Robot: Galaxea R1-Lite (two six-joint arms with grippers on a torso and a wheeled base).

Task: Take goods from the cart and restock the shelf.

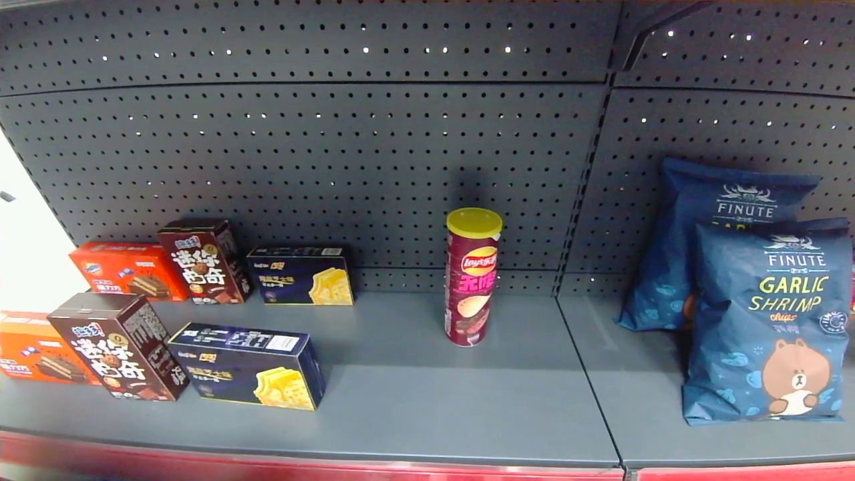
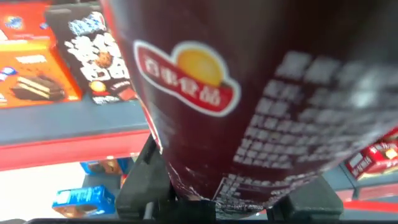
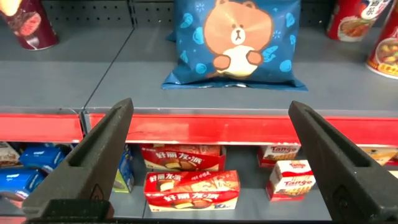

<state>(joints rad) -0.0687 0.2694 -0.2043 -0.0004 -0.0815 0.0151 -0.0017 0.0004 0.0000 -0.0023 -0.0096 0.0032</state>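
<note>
I have a maroon can clamped in the left gripper, its dark fingers closed against the can's lower sides. It hangs in front of the shelf's red lip, well to the left of the standing can. Behind it are the front orange box and the front brown box.

The standing can is upright with a yellow lid, toward the back of the grey shelf. To its left are two rows of boxes, and a navy box is the nearest in the front row. To its right two blue bags stand one before the other.

My right gripper is spread wide with nothing between the fingers. It is in front of the red lip, right of the standing can and facing the bear bag.
</note>
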